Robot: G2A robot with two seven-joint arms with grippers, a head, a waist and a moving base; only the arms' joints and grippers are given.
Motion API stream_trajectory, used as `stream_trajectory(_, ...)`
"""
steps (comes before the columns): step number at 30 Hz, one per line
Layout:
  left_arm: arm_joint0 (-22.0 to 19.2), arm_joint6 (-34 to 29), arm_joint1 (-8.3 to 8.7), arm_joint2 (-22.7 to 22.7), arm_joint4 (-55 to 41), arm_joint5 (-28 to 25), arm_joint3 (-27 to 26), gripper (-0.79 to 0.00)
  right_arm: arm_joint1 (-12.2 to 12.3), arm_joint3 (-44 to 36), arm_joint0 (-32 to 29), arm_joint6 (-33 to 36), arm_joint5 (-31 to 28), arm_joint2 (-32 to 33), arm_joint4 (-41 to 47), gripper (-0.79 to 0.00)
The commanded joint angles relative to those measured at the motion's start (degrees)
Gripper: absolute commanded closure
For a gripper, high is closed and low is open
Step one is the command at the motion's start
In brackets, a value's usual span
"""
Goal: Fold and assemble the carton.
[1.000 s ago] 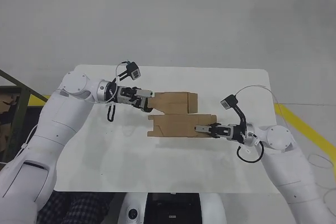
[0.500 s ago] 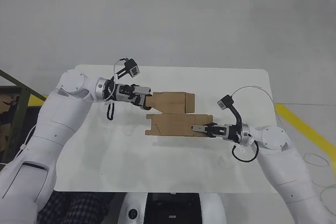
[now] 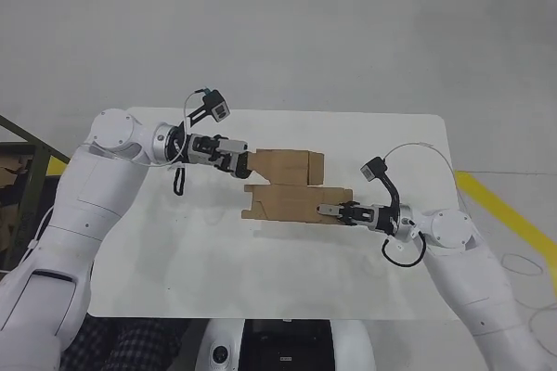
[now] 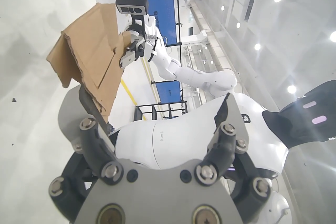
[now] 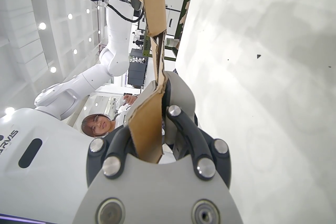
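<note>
Carton (image 3: 288, 199) lies lengthwise across mid-frame; right gripper (image 3: 323, 211) pinches its right end, left gripper (image 3: 248, 167) (jaws wide) at its upper-left corner.

left hand (image 4: 156, 93) spread wide, touching the carton's (image 4: 89, 51) upper-left corner.

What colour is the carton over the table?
Plain brown cardboard, no pattern visible; the carton shows best in the top view.

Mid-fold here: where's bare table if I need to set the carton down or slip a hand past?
Widest bare patch of table: between the carton and the near edge. A narrower strip lies between carton and far edge. Crowded in the middle: left gripper and right gripper both at the carton.
</note>
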Motion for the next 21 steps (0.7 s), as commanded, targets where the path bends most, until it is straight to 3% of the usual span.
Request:
stream_trajectory(1, -0.12, 0.39, -0.21, 0.39, 0.02, -0.02, 0.03, -0.785, 0.02, -0.35, -0.19, 0.00, 0.07, -0.11, 0.24, 0.000)
stream_trajectory(17, -1.72, 2.37, -1.66, 2.78, 2.04, -1.61, 2.68, -0.785, 0.03, -1.72, -0.51, -0.58, 0.39, -1.16, 1.86, 0.000)
stream_trajectory(18, -1.71, 2.39, -1.69, 2.78, 2.15, -1.68, 2.68, -0.733, 0.03, -1.72, -0.51, -0.74, 0.44, -1.19, 1.94, 0.000)
stream_trajectory(20, -1.68, 2.46, -1.74, 2.72, 2.42, -1.90, 2.67, -0.379, 0.04, -1.82, -0.50, -0.91, 0.50, -1.26, 2.05, 0.000)
stream_trajectory(21, -1.69, 2.50, -1.75, 2.69, 2.54, -1.93, 2.69, -0.311, 0.04, -1.85, -0.50, -0.93, 0.52, -1.27, 2.06, 0.000)
